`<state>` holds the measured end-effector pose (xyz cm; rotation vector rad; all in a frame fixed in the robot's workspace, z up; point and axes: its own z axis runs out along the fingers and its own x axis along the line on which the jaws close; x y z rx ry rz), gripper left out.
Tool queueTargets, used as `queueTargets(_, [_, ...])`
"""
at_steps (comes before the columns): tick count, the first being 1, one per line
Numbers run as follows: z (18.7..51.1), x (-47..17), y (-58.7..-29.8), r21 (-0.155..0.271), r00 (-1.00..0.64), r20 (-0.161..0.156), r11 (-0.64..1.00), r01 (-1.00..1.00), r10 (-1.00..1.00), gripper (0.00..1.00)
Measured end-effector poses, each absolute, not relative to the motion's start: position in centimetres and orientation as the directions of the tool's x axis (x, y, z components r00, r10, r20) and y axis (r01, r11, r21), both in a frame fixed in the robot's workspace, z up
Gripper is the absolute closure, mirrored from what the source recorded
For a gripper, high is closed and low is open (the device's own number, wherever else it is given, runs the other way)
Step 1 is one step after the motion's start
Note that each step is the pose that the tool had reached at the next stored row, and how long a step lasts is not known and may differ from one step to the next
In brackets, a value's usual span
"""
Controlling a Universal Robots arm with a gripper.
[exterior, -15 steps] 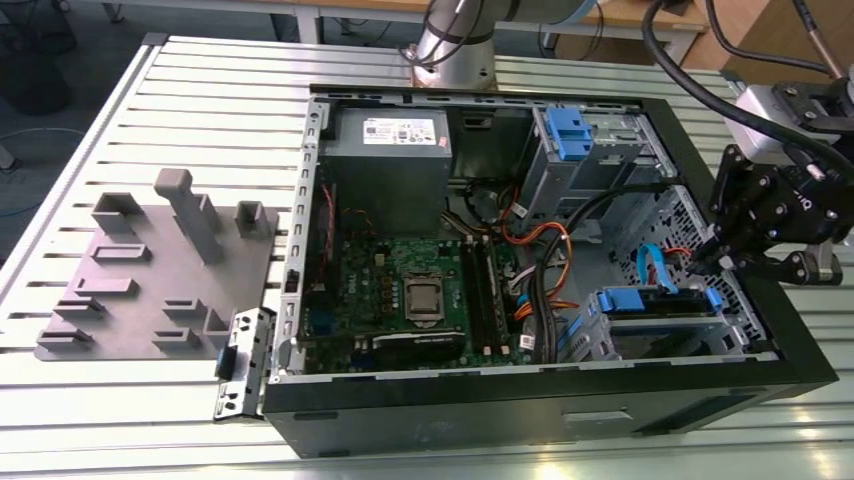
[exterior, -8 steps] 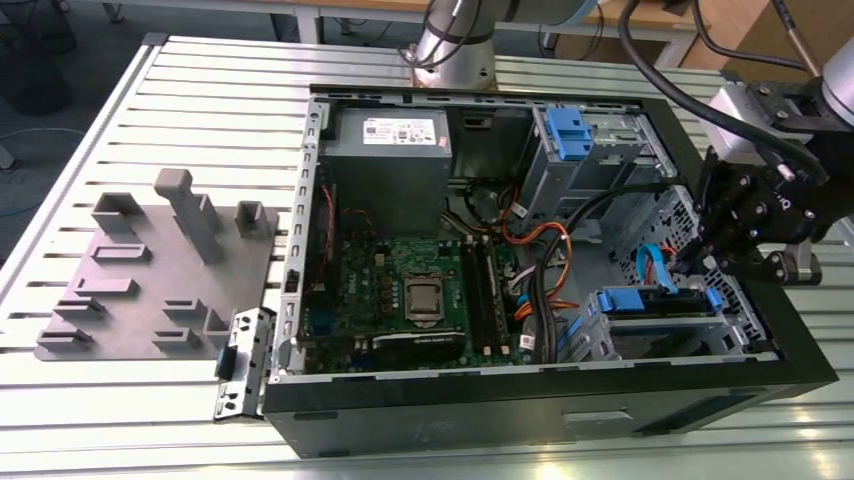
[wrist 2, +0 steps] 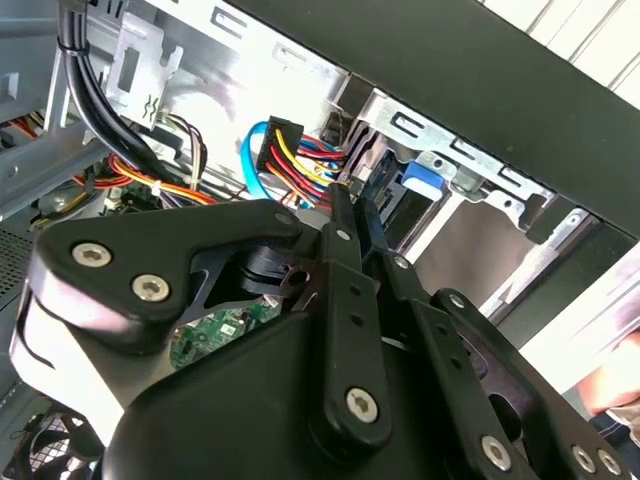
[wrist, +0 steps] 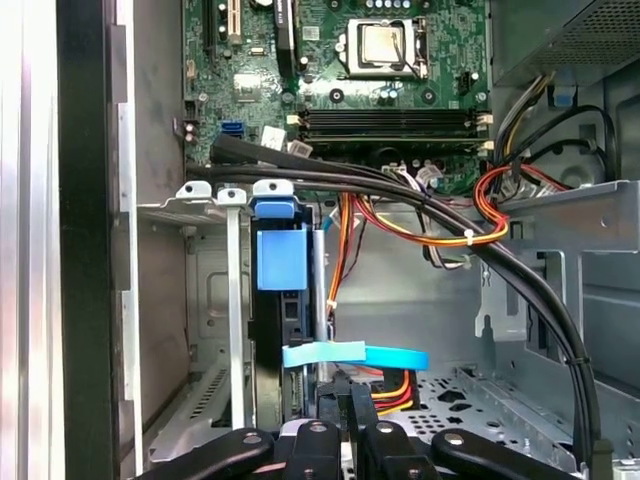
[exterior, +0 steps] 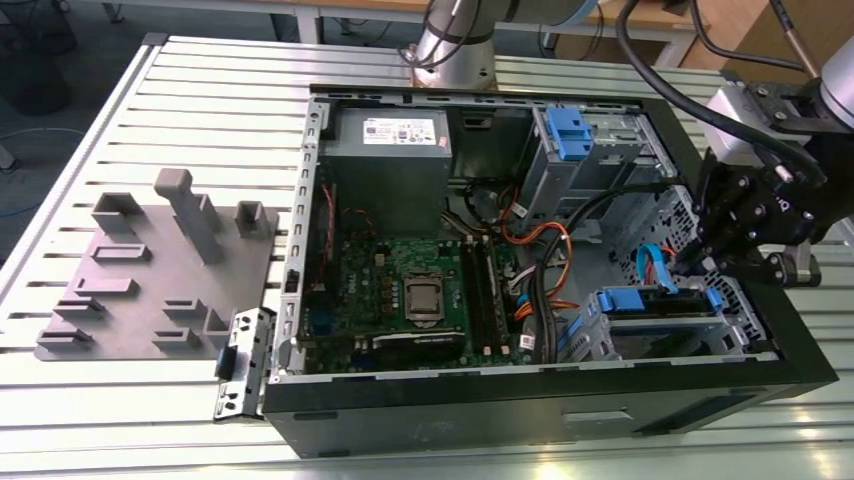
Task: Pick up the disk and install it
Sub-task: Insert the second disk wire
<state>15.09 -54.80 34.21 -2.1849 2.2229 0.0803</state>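
The disk sits in the drive cage at the corner of the open computer case, on the exterior view's right; its blue carrier frame shows on top. In the first wrist view the disk stands on edge in its metal slot, with a light-blue cable lying across it. My gripper hangs just above the cage, beside the disk. In both wrist views the fingers lie close together, shut with nothing between them, tips right next to the blue frame.
Inside the case are the green motherboard, a grey power-supply box, a second blue part in the upper bay, and bundles of black, orange and yellow cables. A grey fixture plate lies on the slatted table, exterior view's left.
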Motion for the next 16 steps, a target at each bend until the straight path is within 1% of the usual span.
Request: queueTargets(16, [33.97, 15.2, -55.33, 0.02, -0.018, -0.053, 0.017, -1.0, -0.998, 0.84])
